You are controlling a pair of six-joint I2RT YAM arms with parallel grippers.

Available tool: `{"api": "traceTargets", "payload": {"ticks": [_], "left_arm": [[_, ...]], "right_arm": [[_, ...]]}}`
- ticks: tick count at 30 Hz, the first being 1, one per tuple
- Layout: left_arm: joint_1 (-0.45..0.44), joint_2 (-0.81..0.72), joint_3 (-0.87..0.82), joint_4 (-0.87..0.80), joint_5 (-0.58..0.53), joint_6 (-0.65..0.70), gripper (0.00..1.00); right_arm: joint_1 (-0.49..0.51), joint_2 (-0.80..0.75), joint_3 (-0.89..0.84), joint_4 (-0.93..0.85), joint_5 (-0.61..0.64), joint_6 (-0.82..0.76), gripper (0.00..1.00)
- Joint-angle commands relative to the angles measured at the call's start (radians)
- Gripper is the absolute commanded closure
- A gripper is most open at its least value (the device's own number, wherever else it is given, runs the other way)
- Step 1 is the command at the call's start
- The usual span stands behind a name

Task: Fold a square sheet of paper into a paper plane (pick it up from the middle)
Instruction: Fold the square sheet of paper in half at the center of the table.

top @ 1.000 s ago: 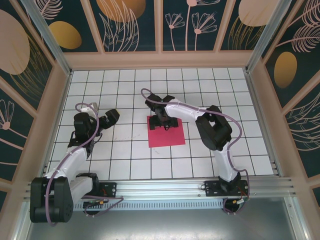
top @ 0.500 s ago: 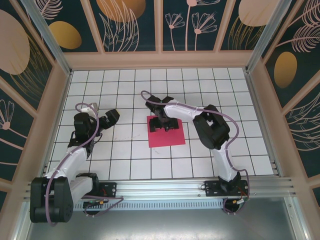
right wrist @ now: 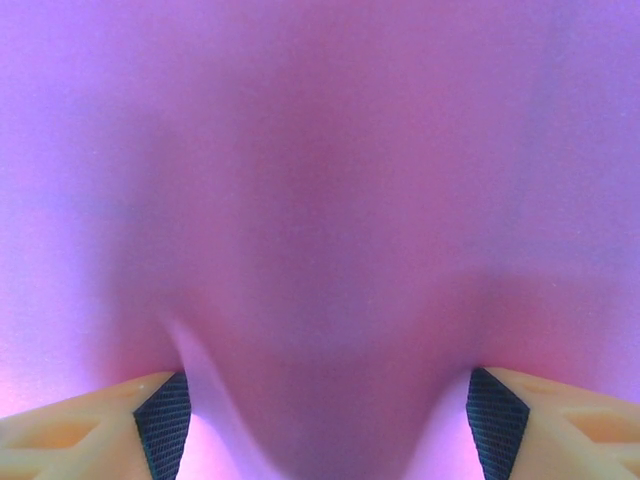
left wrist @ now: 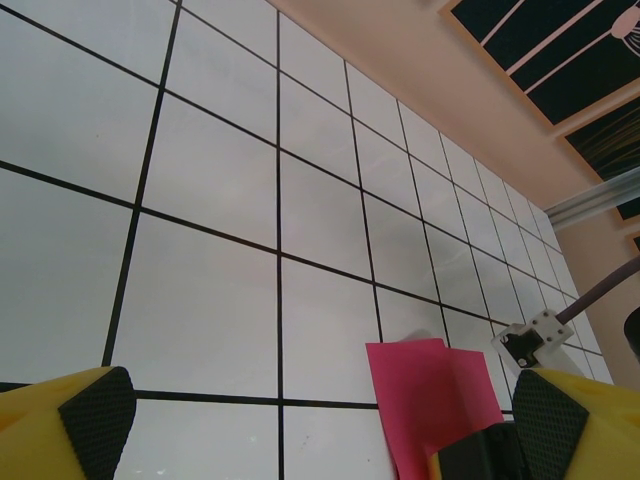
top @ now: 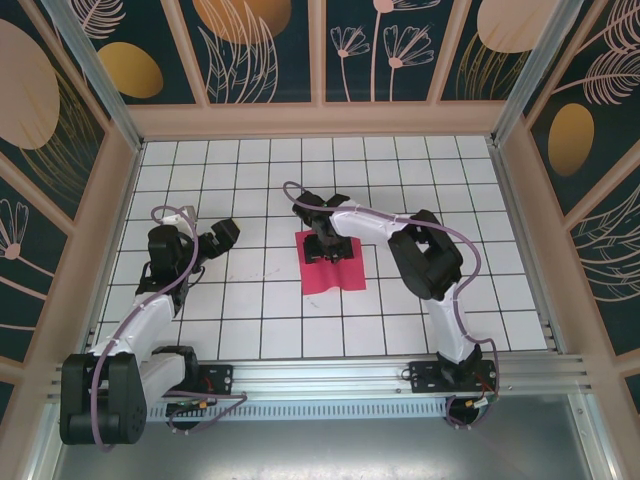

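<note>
The square sheet of paper [top: 335,272] lies on the white table [top: 250,300] near the middle, the right gripper [top: 325,247] sits on its far part with fingers [right wrist: 162,425] apart and paper bulging between them, and the left gripper [top: 222,236] hangs off to the left, fingers apart, holding nothing.

The left arm reaches toward one o'clock, its left hand [top: 222,236] held well above the table with fingers [left wrist: 95,410] spread wide. The right arm folds back toward ten o'clock, its right hand [top: 325,248] pointing straight down, fingers [right wrist: 165,420] apart.
</note>
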Motion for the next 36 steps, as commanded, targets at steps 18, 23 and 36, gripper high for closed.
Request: {"api": "traceTargets", "payload": {"ticks": [18,23,36], "left_arm": [[0.005,0.005,0.014,0.034,0.092,-0.037,0.01],[0.002,0.015,0.016,0.072,0.138,-0.077,0.02],[-0.167,0.128,0.09,0.076,0.165,-0.081,0.02]], "right_arm": [[-0.104,-0.319,-0.267,0.425,-0.476,0.052,0.47],[-0.152,-0.408,-0.414,0.577,-0.553,0.1,0.45],[-0.244,-0.483,-0.682,0.656,-0.49,0.1,0.39]]}}
